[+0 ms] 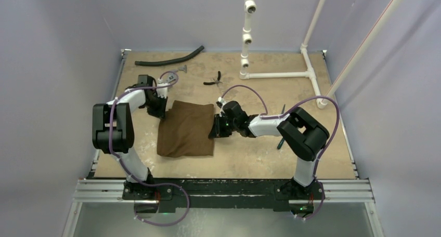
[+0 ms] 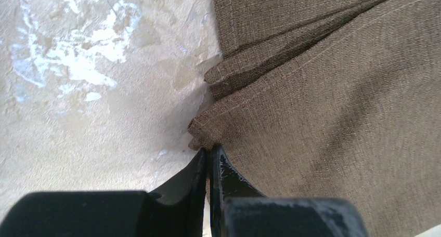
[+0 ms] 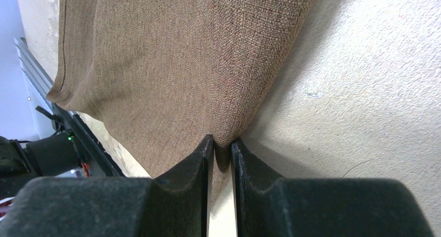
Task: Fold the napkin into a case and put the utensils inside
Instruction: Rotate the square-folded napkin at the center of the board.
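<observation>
The dark-brown napkin (image 1: 187, 129) lies partly folded in the middle of the table. My left gripper (image 1: 160, 110) is at its far left corner and is shut on that corner (image 2: 209, 149); layered folds of the napkin (image 2: 322, 107) show just beyond the tips. My right gripper (image 1: 215, 129) is at the napkin's right edge and is slightly open around the cloth (image 3: 222, 142); the napkin (image 3: 182, 65) stretches away from it. A thin dark utensil (image 1: 281, 142) pokes out beside the right arm's elbow. The blue-bowled spoon is not in view.
A black hose (image 1: 169, 58) lies at the back left. Small black pliers (image 1: 213, 81) lie behind the napkin. A small grey item (image 1: 182, 69) sits near the left arm's cable. A white pipe frame (image 1: 275, 75) stands at the back right.
</observation>
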Available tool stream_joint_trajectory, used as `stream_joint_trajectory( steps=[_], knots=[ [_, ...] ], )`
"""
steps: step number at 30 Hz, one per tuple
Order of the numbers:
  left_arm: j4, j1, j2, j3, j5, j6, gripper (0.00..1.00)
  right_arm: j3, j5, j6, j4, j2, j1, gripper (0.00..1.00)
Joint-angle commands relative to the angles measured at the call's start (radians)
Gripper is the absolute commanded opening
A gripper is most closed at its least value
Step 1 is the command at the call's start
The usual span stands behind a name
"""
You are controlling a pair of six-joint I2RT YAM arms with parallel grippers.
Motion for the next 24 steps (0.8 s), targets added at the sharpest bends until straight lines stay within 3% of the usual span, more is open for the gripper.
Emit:
stream_joint_trajectory(
  steps=[1, 9, 24],
  knots=[
    [-0.012, -0.003, 0.095, -0.030, 0.092, 0.001, 0.03, -0.023, 0.020, 0.000, -0.010, -0.029, -0.002, 0.21],
    [0.040, -0.008, -0.075, -0.018, 0.076, 0.004, 0.00, -0.019, 0.008, -0.002, -0.016, -0.024, -0.002, 0.22],
    [0.181, -0.031, -0.233, -0.063, 0.079, 0.111, 0.00, -0.028, 0.003, 0.017, -0.042, -0.040, -0.003, 0.45]
  ],
)
